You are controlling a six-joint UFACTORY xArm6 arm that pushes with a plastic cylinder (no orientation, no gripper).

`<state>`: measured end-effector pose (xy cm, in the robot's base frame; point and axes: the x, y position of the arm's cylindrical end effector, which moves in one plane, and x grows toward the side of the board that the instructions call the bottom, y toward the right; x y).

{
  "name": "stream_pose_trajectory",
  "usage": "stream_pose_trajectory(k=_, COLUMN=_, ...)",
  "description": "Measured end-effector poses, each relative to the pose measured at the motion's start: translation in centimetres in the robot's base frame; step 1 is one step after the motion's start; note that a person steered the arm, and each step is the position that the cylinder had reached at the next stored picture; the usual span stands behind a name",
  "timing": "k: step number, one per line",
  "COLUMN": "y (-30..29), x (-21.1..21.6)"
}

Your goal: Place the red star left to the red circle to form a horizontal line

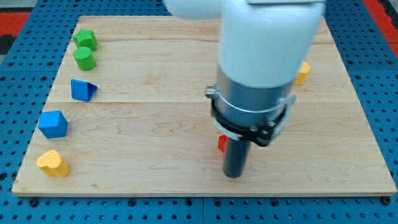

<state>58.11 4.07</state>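
A small bit of a red block shows just left of the dark rod, near the view's bottom centre; its shape is hidden by the arm. No second red block is visible; the arm's white and grey body covers the board's middle. My tip rests on the board just below and right of that red bit, close to it; contact cannot be told.
On the wooden board, the left edge holds a green star, a green cylinder, a blue triangle, a blue cube and a yellow heart. A yellow block peeks out at the arm's right.
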Motion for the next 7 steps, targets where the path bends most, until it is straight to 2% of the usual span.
stream_pose_trajectory(k=2, y=2.5, x=-0.2)
stream_pose_trajectory(k=3, y=1.3, x=-4.8)
stream_pose_trajectory(k=4, y=-2.4, x=-11.2)
stream_pose_trajectory(k=5, y=-2.6, x=-15.2)
stream_pose_trajectory(k=6, y=-3.2, x=-17.0)
stream_pose_trajectory(k=7, y=-5.8, x=-15.7)
